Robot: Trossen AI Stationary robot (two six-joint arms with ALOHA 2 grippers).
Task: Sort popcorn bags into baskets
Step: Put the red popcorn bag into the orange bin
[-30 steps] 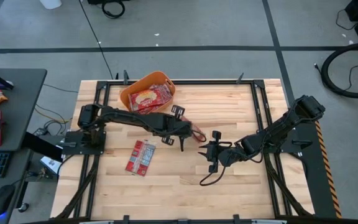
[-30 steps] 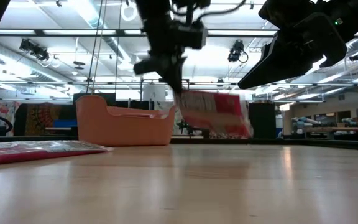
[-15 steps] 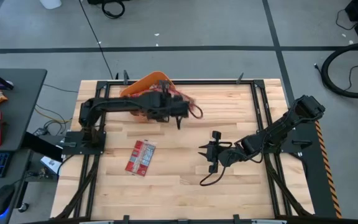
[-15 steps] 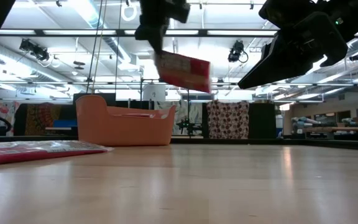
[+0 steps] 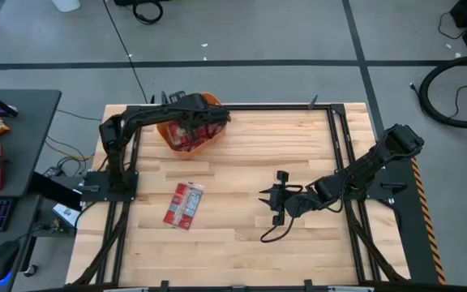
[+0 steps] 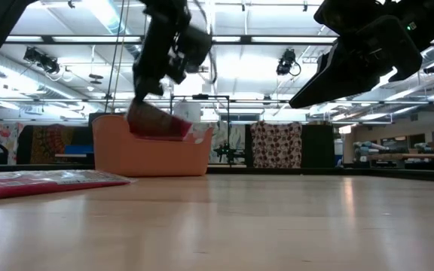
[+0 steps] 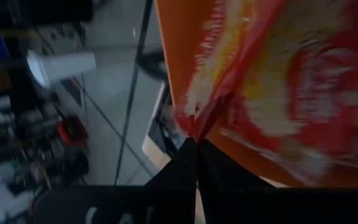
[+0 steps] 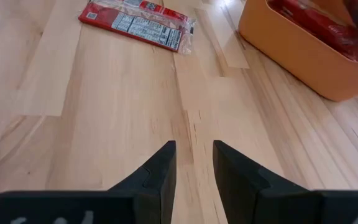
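The left gripper [image 5: 209,119] is over the orange basket [image 5: 169,131] at the counter's far left corner, its fingers [image 7: 188,163] pinched tight on the edge of a red popcorn bag [image 6: 157,124]. In the low view that bag hangs tilted right at the basket's rim, its lower part dipping inside. The left wrist view shows the held bag's red and yellow print pressed close against the orange wall. More red bags [image 5: 189,139] lie inside the basket, under the arm.

Out on the wooden counter [image 5: 242,235], one lone popcorn bag [image 5: 184,204] lies flat, printed back up, well apart from the basket and toward the near left.

Over on the right, the right gripper [image 5: 269,203] hovers above the middle of the counter, fingers parted with bare wood showing between them, holding nothing. From its wrist view the flat bag and the basket both sit farther off ahead.
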